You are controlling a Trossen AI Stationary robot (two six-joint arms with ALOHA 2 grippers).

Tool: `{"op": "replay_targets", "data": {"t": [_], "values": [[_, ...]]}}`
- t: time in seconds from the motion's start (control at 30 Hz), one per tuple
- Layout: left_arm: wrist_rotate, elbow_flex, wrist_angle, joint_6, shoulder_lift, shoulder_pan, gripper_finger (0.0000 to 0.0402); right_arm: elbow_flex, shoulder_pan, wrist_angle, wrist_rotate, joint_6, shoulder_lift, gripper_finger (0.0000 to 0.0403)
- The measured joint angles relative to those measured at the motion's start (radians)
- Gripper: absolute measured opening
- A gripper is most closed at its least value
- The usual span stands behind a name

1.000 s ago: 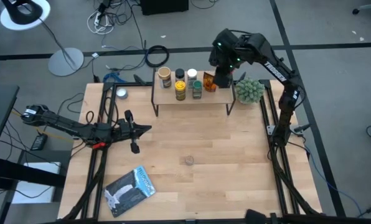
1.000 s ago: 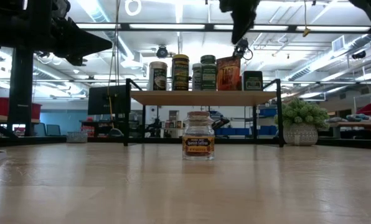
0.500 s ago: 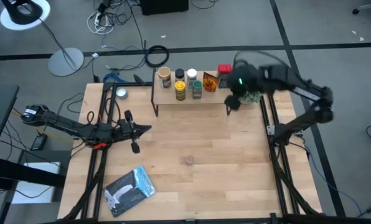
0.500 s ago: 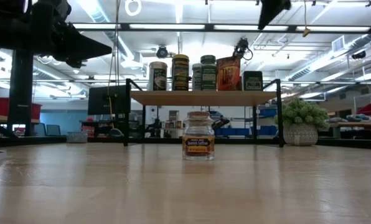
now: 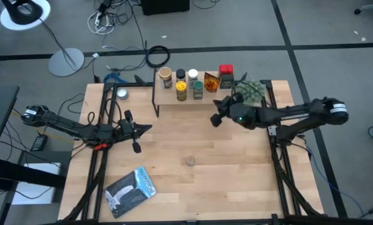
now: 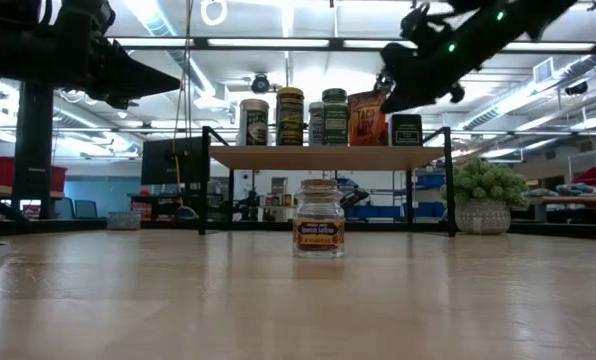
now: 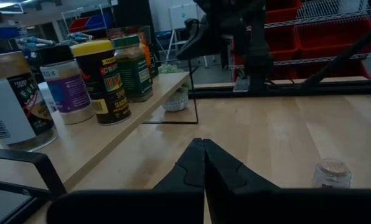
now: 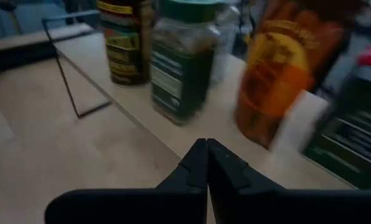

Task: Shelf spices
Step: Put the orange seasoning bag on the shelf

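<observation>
Flat silver-blue pouch (image 5: 131, 190) at near-left table corner; fuzzy green plant in pale pot (image 6: 483, 197) at far right; small round tin (image 5: 121, 94) far left.

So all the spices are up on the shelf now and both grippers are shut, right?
Not all: one jar still stands on the table, as the high view shows. The rest are on the shelf, and both the left gripper and right gripper are shut.

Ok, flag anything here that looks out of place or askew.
One small jar stands alone on the open table, well in front of the shelf, while the other spices stand upright on the shelf. Nothing looks spilled, tipped or damaged.
</observation>
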Motion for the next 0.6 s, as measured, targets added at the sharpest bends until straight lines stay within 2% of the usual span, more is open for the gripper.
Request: {"op": "replay_targets", "data": {"t": [0.07,0.13,0.37,0.6], "values": [[0.000,0.000,-0.001,0.000,0.000,0.000,0.0002,-0.039,-0.020,0.143,-0.003,-0.061,0.033,0.0001],[0.000,0.000,-0.001,-0.002,0.000,0.000,0.0002,-0.051,-0.047,0.213,0.000,-0.081,0.060,0.0001],[0.000,0.000,-0.010,-0.023,0.000,0.000,0.0002,-0.052,-0.128,0.234,-0.024,-0.088,0.158,0.0001],[0.000,0.000,-0.012,-0.023,0.000,0.000,0.0002,-0.051,-0.176,0.358,-0.028,-0.153,0.229,0.0000]]}}
